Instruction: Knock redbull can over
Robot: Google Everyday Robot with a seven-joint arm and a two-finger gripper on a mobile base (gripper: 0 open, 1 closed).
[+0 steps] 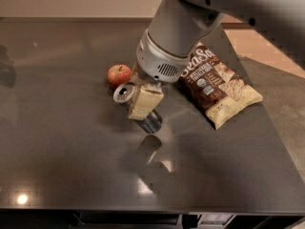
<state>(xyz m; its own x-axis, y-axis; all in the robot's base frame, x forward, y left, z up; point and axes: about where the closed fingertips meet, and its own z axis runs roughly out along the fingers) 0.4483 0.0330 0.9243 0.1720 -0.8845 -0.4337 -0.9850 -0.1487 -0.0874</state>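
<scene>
Above the glossy dark table [71, 175], the slim metal redbull can [125, 94] tilts steeply, its shiny silver top toward the round red apple [118, 74] behind it. The gripper [144, 100] lies across the can and clasps it. A crinkled brown chip bag [217, 87] lies to the right.

We see a dark, glossy counter [62, 147]. The tool [144, 102] hangs low over its middle, against a can [151, 122] that is tilted with its lower end off the counter. An apple [118, 74] sits just beyond the tool to the left, and a chip bag [217, 87] lies flat to its right.
</scene>
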